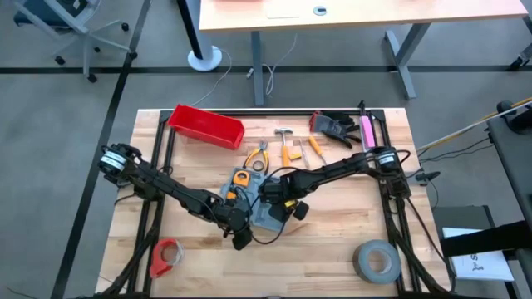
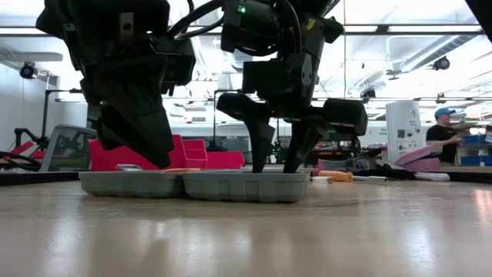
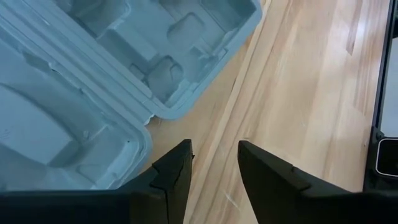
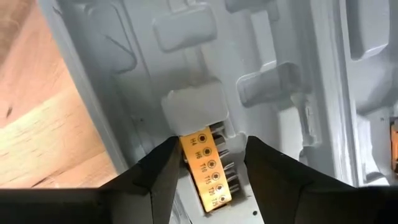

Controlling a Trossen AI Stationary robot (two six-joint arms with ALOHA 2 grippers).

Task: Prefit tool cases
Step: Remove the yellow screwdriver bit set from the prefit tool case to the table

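Grey-blue plastic hinged tool case (image 1: 264,208) lies open and flat near the middle of your wooden table (image 1: 332,249), both grippers at it.

Your right gripper (image 4: 208,162) hangs over the grey moulded recesses, its fingers spread on either side of a yellow bit holder (image 4: 205,169) with small marked holes, which sits in the tray between them; you cannot tell whether the fingers touch it. Your left gripper (image 3: 214,168) hovers just off the case's edge above bare wood, fingers apart and holding nothing. A red plastic bin (image 1: 205,126), loose hand tools (image 1: 287,149), a black glove (image 1: 337,126) and a grey tape roll (image 1: 376,261) lie elsewhere on the table.
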